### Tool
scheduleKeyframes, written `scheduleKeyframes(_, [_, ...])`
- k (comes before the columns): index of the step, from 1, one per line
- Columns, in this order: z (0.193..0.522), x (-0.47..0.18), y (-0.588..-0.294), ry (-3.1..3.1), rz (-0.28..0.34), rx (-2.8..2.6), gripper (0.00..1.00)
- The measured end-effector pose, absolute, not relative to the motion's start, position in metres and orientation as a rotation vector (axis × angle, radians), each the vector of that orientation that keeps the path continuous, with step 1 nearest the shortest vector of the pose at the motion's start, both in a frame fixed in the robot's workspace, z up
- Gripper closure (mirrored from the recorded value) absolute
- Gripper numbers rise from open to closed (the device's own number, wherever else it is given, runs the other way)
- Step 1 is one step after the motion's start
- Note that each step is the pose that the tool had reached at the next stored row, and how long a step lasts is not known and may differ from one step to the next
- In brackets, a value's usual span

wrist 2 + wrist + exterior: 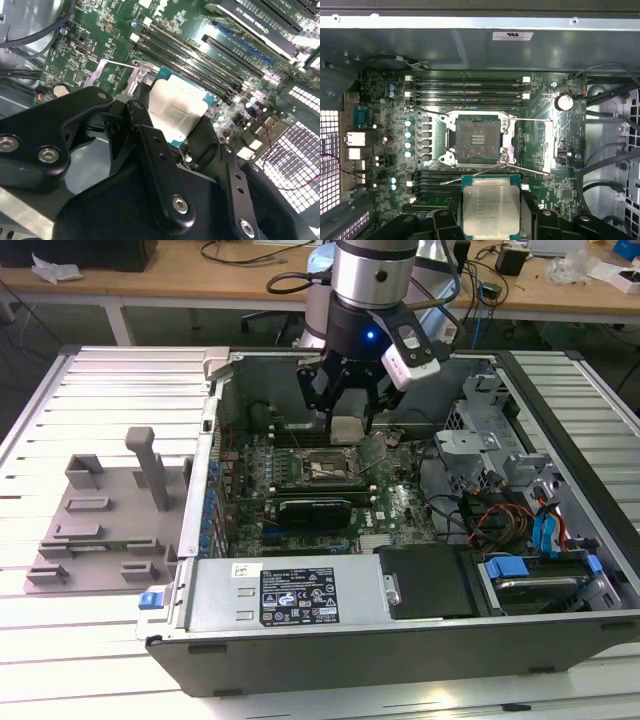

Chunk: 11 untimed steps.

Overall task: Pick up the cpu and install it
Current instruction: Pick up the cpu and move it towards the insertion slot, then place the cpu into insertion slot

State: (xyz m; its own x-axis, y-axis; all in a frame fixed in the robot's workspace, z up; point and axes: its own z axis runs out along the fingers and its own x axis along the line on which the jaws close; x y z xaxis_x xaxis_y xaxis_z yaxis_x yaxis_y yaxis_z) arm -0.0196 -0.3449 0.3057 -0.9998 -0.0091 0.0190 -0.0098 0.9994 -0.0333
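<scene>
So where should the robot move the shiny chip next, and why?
Probably slide the cpu across until it sits over the open socket, before lowering. The jaws grip it, but in the first wrist view it hangs beside the socket, not above it.

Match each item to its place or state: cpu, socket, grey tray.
Items:
1. cpu
2. socket
3. grey tray

Places or states:
A. on the table outside the case, at the exterior view's left
B. clamped in the gripper, above the board
C. empty, on the board

Pairs: 1-B, 2-C, 3-A
</scene>
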Motion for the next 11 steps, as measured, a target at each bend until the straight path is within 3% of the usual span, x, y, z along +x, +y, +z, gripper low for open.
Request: scheduleKeyframes(11, [0.3057, -0.0193, -0.3449, -3.121, 0.054, -0.048, 0.45])
